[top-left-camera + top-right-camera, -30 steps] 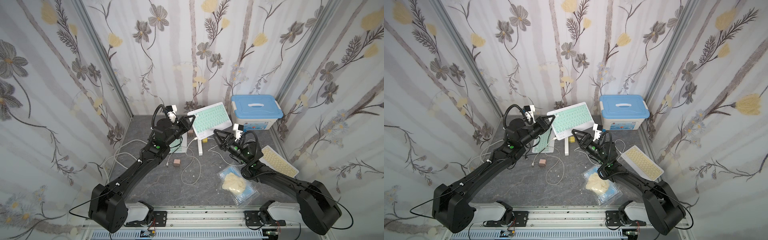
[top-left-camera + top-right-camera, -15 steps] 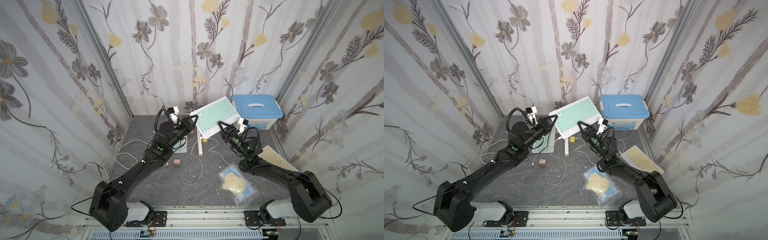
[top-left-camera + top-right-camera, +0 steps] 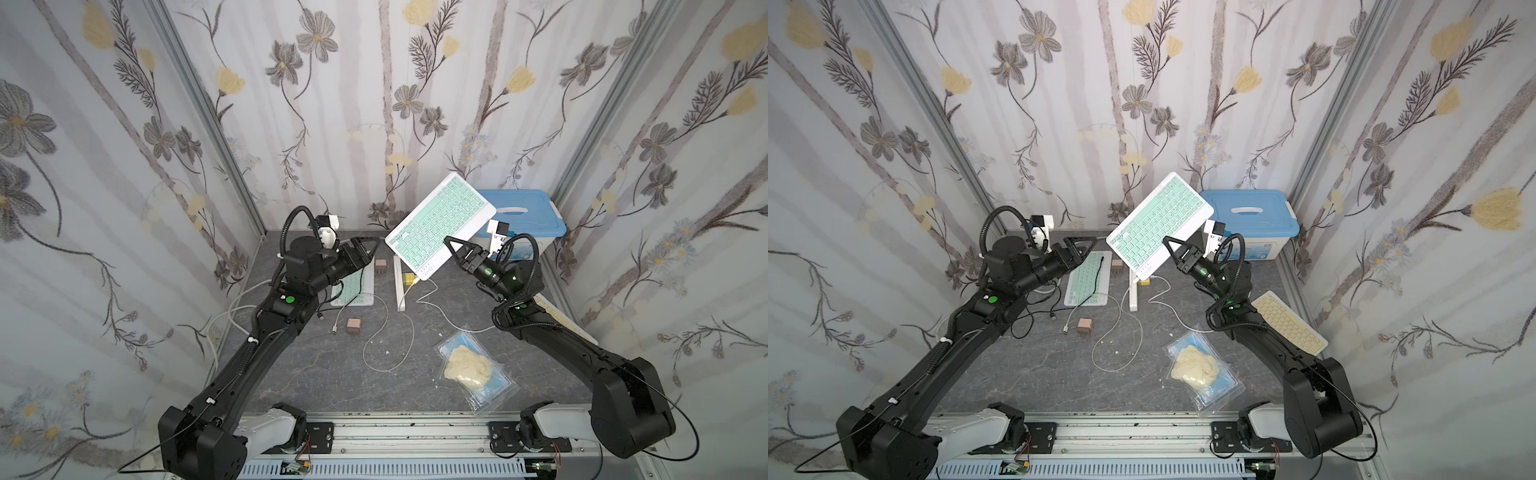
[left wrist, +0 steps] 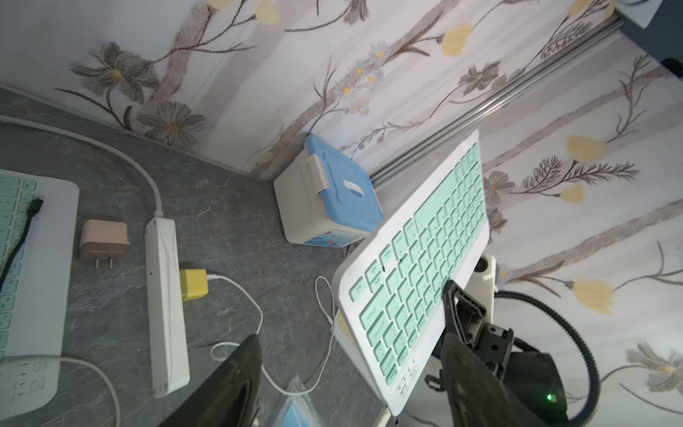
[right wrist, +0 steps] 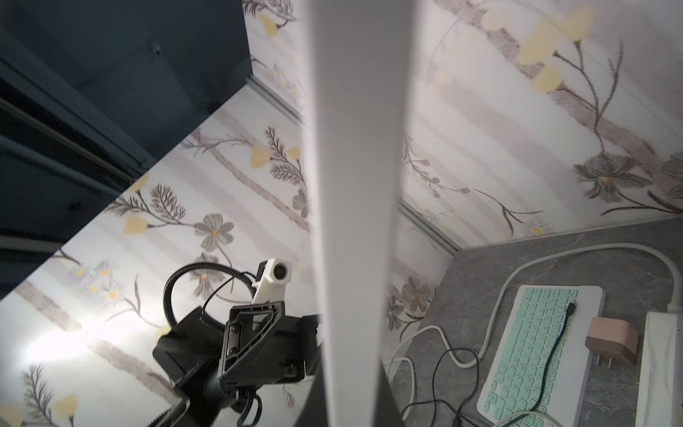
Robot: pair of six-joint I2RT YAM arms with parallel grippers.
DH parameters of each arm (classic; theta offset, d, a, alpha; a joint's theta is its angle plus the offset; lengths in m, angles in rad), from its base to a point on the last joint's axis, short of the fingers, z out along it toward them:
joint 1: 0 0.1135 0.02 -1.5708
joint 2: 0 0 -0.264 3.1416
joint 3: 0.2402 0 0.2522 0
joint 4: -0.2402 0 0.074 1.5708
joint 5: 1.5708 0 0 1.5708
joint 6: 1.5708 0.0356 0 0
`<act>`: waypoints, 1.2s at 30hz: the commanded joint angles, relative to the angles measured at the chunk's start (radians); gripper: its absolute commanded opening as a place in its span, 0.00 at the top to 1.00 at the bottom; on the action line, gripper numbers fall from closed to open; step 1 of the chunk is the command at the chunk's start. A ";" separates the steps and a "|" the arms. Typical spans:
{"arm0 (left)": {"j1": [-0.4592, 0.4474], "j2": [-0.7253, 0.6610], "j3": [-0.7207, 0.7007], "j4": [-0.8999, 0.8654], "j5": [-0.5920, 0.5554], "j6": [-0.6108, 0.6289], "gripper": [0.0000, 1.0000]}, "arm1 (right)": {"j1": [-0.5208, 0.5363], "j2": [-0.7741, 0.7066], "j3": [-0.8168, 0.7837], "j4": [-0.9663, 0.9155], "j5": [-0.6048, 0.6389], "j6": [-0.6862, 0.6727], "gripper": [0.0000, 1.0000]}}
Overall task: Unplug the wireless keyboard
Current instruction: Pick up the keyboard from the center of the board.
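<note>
The wireless keyboard (image 3: 440,224) (image 3: 1160,226), white with mint keys, hangs tilted above the table at the back. My right gripper (image 3: 451,246) (image 3: 1170,245) is shut on its lower long edge; in the right wrist view the keyboard (image 5: 354,185) shows edge-on as a white band. A thin white cable (image 3: 1156,293) (image 4: 258,307) runs from its lowest corner down to a loop on the table. My left gripper (image 3: 372,245) (image 4: 349,342) stands open just off the keyboard's left corner, not touching it.
A second mint keyboard (image 3: 1088,276) with a black cable across it lies under the left arm. A blue-lidded box (image 3: 519,216) stands at the back right. A cream keyboard (image 3: 1287,322), two pink chargers (image 3: 380,266) (image 3: 353,326) and a bagged lump (image 3: 469,368) lie on the table.
The right gripper has closed on the keyboard's lower edge. The left gripper has opened and let go of the left corner. The keyboard now sits higher and more steeply tilted.
</note>
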 commanded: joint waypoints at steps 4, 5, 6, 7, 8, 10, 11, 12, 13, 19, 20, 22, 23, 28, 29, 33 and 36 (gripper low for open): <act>0.033 0.038 0.086 -0.227 0.421 0.265 0.15 | -0.023 -0.015 0.146 -0.449 -0.464 -0.389 1.00; 0.032 0.040 0.082 -0.200 0.451 0.264 0.14 | -0.022 -0.017 0.160 -0.504 -0.497 -0.432 1.00; 0.033 0.043 0.075 -0.166 0.478 0.253 0.13 | -0.022 -0.018 0.167 -0.548 -0.529 -0.465 1.00; 0.033 0.047 0.066 -0.112 0.521 0.233 0.13 | -0.022 -0.021 0.171 -0.574 -0.549 -0.488 1.00; 0.032 0.054 0.056 -0.060 0.559 0.207 0.13 | -0.022 -0.023 0.171 -0.595 -0.564 -0.503 1.00; 0.019 0.062 0.044 -0.019 0.590 0.195 0.13 | -0.019 -0.024 0.171 -0.597 -0.609 -0.508 1.00; 0.010 0.066 0.042 -0.018 0.604 0.206 0.13 | -0.016 -0.022 0.175 -0.598 -0.630 -0.508 1.00; -0.002 0.069 0.039 -0.015 0.620 0.214 0.14 | -0.009 -0.019 0.180 -0.599 -0.648 -0.509 1.00; -0.013 0.070 0.037 -0.005 0.631 0.216 0.15 | -0.004 -0.017 0.185 -0.599 -0.658 -0.512 1.00; -0.054 0.075 0.030 0.037 0.672 0.230 0.31 | 0.015 0.014 0.226 -0.594 -0.720 -0.511 1.00; -0.057 0.076 0.030 0.050 0.678 0.225 0.36 | 0.017 0.019 0.230 -0.590 -0.728 -0.508 1.00; -0.057 0.072 0.026 0.080 0.683 0.209 0.47 | 0.017 0.027 0.234 -0.590 -0.730 -0.499 1.00; -0.056 0.069 0.022 0.097 0.682 0.200 0.53 | 0.016 0.030 0.234 -0.590 -0.732 -0.498 1.00; -0.060 0.071 0.019 0.148 0.678 0.166 0.83 | 0.015 0.040 0.229 -0.564 -0.734 -0.464 1.00; -0.061 0.074 0.019 0.157 0.676 0.159 0.86 | 0.016 0.041 0.229 -0.553 -0.734 -0.454 1.00; -0.064 0.072 0.022 0.167 0.641 0.150 1.00 | 0.012 0.049 0.228 -0.517 -0.717 -0.407 0.95; -0.063 0.068 0.023 0.173 0.571 0.140 1.00 | 0.003 0.046 0.197 -0.424 -0.687 -0.329 0.75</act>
